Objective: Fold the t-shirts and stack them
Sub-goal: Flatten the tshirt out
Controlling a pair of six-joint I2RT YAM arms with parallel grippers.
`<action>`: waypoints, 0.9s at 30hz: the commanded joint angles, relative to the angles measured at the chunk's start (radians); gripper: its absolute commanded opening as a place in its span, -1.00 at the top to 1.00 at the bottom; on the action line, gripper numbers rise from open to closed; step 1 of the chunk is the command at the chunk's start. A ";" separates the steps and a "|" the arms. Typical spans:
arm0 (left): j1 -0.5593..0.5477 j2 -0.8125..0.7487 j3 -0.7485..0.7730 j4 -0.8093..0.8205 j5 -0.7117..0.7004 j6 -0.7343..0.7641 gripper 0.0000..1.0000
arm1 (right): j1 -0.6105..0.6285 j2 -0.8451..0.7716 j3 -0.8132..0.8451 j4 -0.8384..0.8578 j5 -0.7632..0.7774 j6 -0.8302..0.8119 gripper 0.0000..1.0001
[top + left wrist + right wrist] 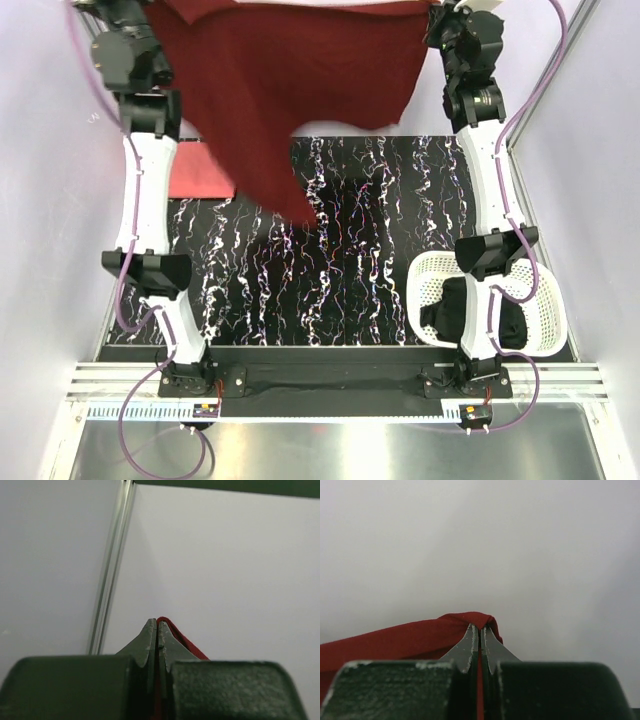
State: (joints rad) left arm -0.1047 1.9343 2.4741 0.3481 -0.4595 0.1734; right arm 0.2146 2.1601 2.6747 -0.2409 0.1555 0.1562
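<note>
The dark maroon t-shirt hangs high over the far part of the table, stretched between both grippers, its lower corner drooping toward the table's middle. My left gripper is shut on one edge of it, a strip of red cloth showing beside the fingers. My right gripper is shut on the other edge, red cloth trailing to the left. The coral pink t-shirt lies flat on the far left of the table, partly behind the left arm. The black t-shirt lies in the basket.
A white lattice basket stands at the near right, around the right arm's base. The black marbled tabletop spreads beneath the hanging shirt. White walls close in on both sides.
</note>
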 commanded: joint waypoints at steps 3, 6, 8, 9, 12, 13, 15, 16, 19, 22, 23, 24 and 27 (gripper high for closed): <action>0.034 -0.173 -0.043 0.164 0.045 -0.118 1.00 | -0.007 -0.101 -0.025 0.088 -0.030 0.017 1.00; 0.034 -0.254 -0.108 0.134 0.044 -0.117 1.00 | -0.006 -0.193 -0.155 0.060 -0.037 0.042 1.00; 0.034 -0.366 -0.236 0.147 0.044 -0.123 1.00 | -0.006 -0.291 -0.257 0.072 -0.053 0.068 1.00; 0.034 -0.401 -0.283 0.158 0.044 -0.126 1.00 | -0.003 -0.327 -0.353 0.078 -0.062 0.072 1.00; 0.034 -0.541 -0.394 0.119 0.042 -0.140 1.00 | 0.011 -0.462 -0.502 0.055 -0.080 0.083 1.00; 0.034 -0.584 -0.417 0.106 0.048 -0.144 1.00 | 0.014 -0.498 -0.536 0.048 -0.083 0.083 1.00; 0.034 -0.708 -0.500 0.075 0.058 -0.152 1.00 | 0.020 -0.601 -0.607 0.011 -0.091 0.106 1.00; 0.034 -0.751 -0.530 0.066 0.059 -0.163 1.00 | 0.022 -0.637 -0.624 -0.004 -0.100 0.117 1.00; 0.034 -0.920 -0.604 -0.001 0.077 -0.172 1.00 | 0.028 -0.776 -0.694 -0.078 -0.151 0.154 1.00; 0.034 -1.065 -0.627 -0.083 0.090 -0.169 1.00 | 0.029 -0.937 -0.768 -0.181 -0.233 0.195 1.00; 0.034 -1.092 -0.630 -0.113 0.087 -0.163 1.00 | 0.029 -0.966 -0.801 -0.231 -0.249 0.204 1.00; 0.034 -1.116 -0.633 -0.129 0.087 -0.158 1.00 | 0.029 -0.997 -0.823 -0.245 -0.255 0.236 1.00; 0.034 -1.189 -0.644 -0.179 0.087 -0.137 1.00 | 0.029 -1.071 -0.860 -0.297 -0.313 0.264 1.00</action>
State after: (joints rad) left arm -0.0795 0.7784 1.8381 0.1894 -0.3508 0.0105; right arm 0.2535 1.1088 1.8526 -0.4297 -0.1299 0.3729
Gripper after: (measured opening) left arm 0.012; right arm 0.018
